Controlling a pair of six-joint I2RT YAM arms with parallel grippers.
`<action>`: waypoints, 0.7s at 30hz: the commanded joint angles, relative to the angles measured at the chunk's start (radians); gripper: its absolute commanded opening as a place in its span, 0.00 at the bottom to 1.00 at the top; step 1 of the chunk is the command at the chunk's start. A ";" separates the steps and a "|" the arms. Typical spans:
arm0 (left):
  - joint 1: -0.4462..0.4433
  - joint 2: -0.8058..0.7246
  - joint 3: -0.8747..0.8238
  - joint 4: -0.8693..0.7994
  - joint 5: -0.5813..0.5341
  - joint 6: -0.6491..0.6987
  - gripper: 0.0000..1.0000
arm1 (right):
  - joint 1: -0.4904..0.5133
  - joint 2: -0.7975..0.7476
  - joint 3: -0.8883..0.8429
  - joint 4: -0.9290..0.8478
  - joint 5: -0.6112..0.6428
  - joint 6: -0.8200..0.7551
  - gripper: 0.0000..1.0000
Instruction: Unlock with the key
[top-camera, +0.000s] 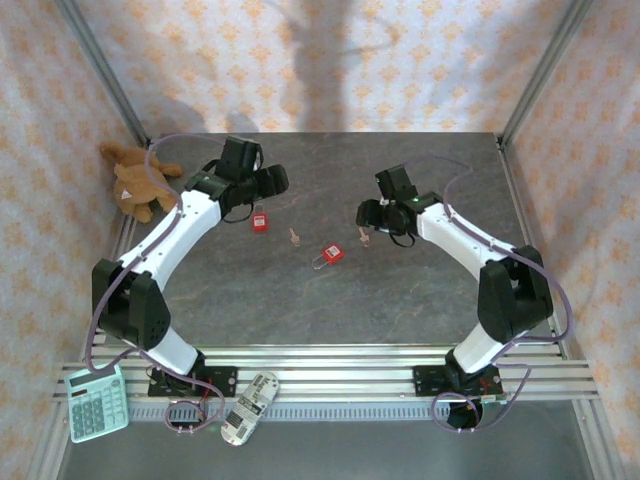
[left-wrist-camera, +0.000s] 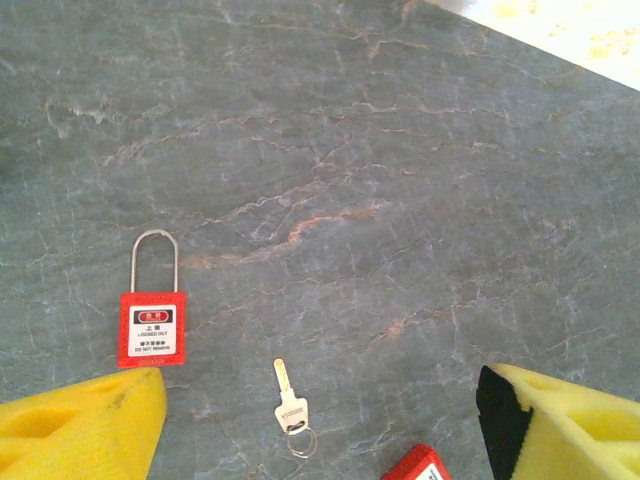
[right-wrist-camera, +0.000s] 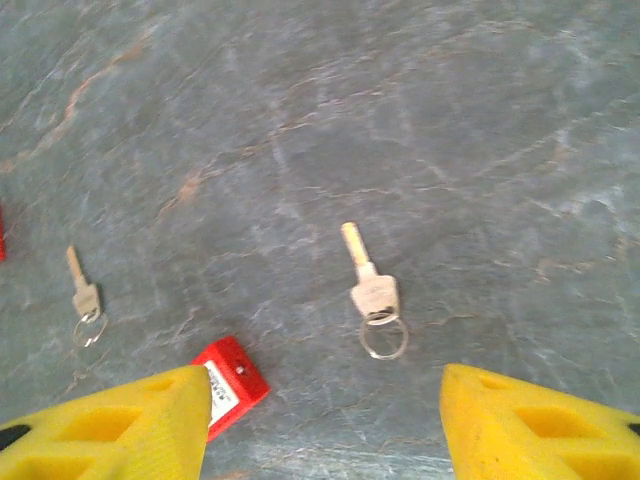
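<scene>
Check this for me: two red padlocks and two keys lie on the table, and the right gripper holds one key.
Wrong on the grip. The right wrist view shows the right gripper open and empty, with a key lying loose on the table just ahead of it. The rest stands.

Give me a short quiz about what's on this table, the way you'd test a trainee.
1. True or false: the left claw is shut tight.
2. How many red padlocks lie on the table? A one, B two, C four.
3. Fill in: the key just ahead of the right claw carries a small metal ____.

Key: 1 false, it is open and holds nothing; 2 B; 3 ring.
</scene>
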 joint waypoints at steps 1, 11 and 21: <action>-0.033 -0.033 0.008 0.014 -0.116 0.031 0.81 | -0.019 0.030 -0.012 -0.049 0.109 0.094 0.58; -0.138 -0.031 -0.075 0.169 -0.071 0.075 0.79 | -0.020 0.015 -0.112 0.112 0.042 0.279 0.44; -0.151 0.044 -0.023 0.020 -0.054 0.098 0.75 | -0.020 0.078 -0.222 0.302 -0.093 0.488 0.29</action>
